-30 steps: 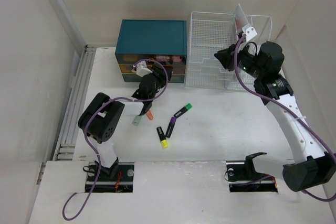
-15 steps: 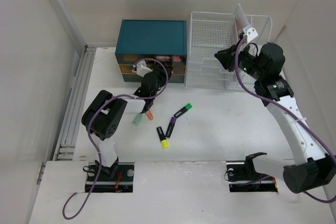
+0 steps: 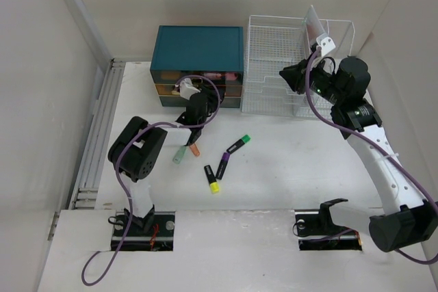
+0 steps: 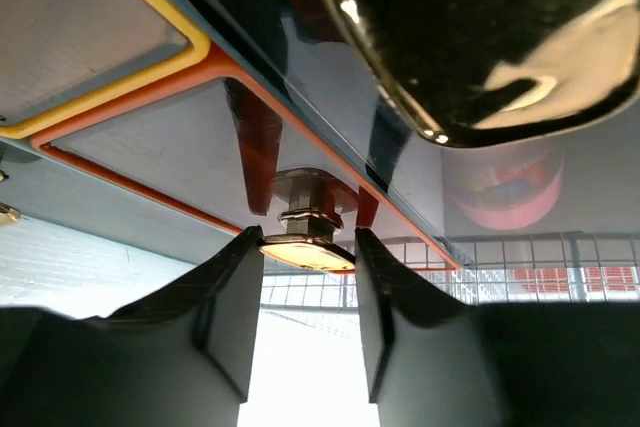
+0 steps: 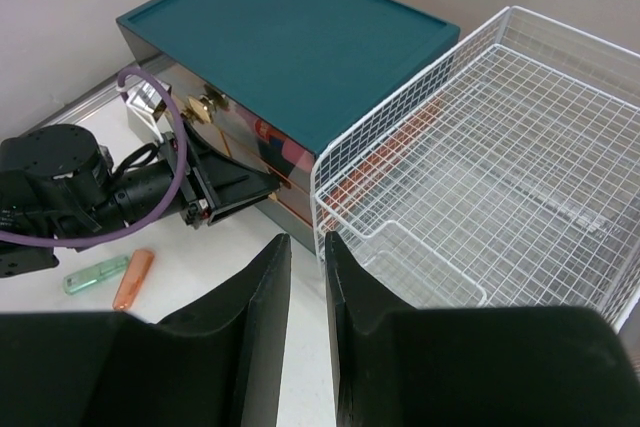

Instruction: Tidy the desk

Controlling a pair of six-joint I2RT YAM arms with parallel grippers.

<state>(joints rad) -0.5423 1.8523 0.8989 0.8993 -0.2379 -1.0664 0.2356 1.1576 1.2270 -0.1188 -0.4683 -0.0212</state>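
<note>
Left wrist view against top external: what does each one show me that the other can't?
Left wrist only: the brass drawer knob close up, with a finger of the left gripper against each side of it. Top external only: the loose markers lying on the desk, and the right gripper beside the wire rack. Both: the left gripper at the front of the teal drawer box, with the wire rack next to the box.
</note>
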